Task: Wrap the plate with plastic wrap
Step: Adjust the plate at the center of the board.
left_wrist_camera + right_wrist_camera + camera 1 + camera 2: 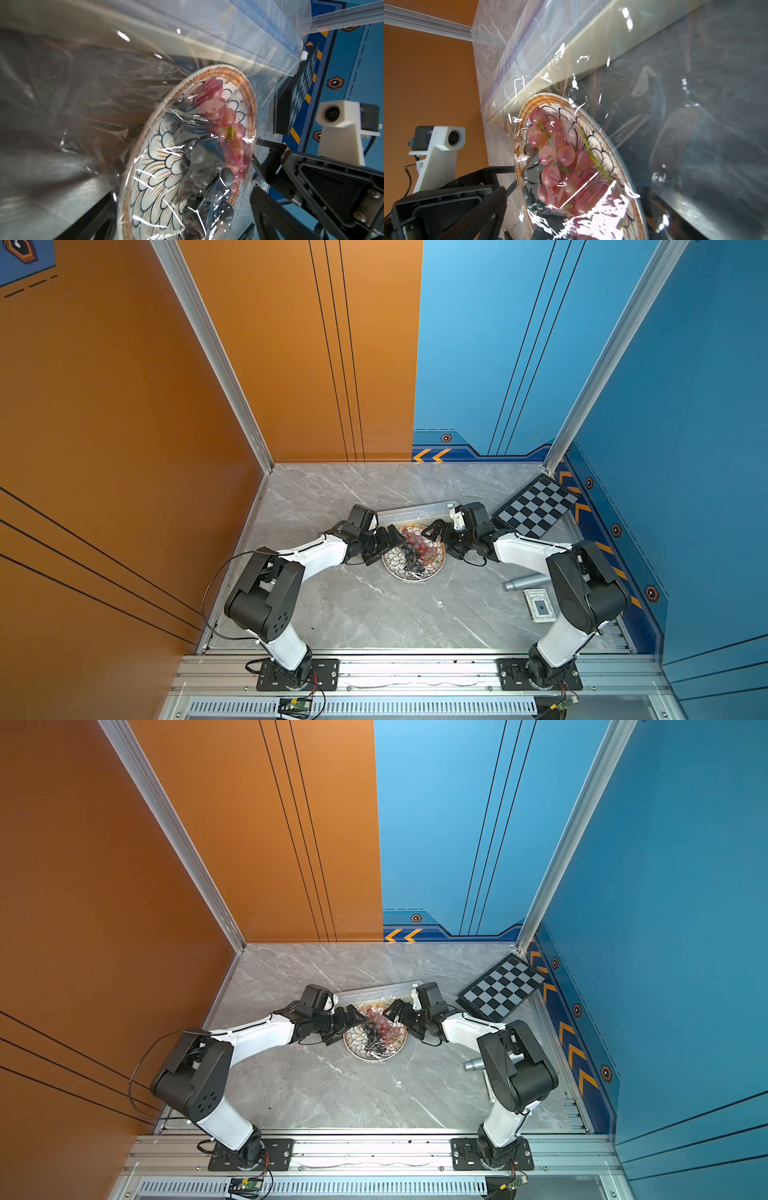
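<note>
This is a robot test cell in a lab. A marble-look table (353,614) is walled behind and at both sides by printed orange panels (104,406) and blue panels (685,406) on aluminium posts (210,348). Along the table's near edge runs an aluminium rail (415,670) with arm bases (297,674) bolted on, and a bare circuit board (296,703) just beyond.

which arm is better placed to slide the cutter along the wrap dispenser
Right, likely: the white slider sits at the end of the dispenser box toward the chessboard, close to the open right gripper. The left gripper, also open, is nearer the opposite end.
</note>
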Controlling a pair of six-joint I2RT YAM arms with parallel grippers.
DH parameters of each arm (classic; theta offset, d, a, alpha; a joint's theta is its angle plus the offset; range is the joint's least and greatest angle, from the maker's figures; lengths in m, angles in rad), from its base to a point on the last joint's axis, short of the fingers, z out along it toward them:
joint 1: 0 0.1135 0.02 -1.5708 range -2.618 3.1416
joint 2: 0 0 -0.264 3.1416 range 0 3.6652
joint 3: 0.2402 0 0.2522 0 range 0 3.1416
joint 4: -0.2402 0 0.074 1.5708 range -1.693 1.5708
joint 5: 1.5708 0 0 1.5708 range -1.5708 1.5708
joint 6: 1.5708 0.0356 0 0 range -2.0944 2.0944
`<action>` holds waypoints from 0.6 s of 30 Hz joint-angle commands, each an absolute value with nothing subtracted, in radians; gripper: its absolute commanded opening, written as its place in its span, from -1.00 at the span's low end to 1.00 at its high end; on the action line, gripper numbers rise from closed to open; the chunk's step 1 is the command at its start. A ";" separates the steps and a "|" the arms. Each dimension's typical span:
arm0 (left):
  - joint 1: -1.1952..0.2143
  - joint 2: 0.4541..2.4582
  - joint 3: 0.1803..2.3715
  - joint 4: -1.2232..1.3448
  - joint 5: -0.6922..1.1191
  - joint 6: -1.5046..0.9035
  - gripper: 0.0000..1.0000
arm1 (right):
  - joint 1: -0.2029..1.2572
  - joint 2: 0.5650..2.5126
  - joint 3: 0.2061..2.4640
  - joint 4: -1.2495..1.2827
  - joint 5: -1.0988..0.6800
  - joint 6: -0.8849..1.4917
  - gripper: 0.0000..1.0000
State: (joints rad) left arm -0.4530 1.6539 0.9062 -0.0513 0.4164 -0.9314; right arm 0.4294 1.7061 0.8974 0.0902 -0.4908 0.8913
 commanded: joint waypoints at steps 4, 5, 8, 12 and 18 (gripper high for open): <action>-0.509 1.636 0.921 -0.020 0.456 -0.972 0.94 | 0.480 1.640 0.855 0.130 -0.501 0.947 1.00; -0.515 1.628 0.915 -0.020 0.451 -0.974 0.94 | 0.481 1.629 0.843 0.132 -0.496 0.951 1.00; -0.528 1.611 0.894 -0.020 0.443 -0.985 0.94 | 0.484 1.610 0.807 0.130 -0.492 0.954 1.00; -0.534 1.606 0.878 -0.020 0.434 -0.986 0.94 | 0.485 1.601 0.781 0.128 -0.489 0.950 1.00; -0.515 1.586 0.888 -0.101 0.391 -0.940 0.96 | 0.448 1.560 0.783 0.043 -0.438 0.890 1.00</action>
State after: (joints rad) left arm -0.5117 1.6318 0.8833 -0.0612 0.3912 -0.9653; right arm 0.4572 1.6169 0.7864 0.0887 -0.4461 0.9176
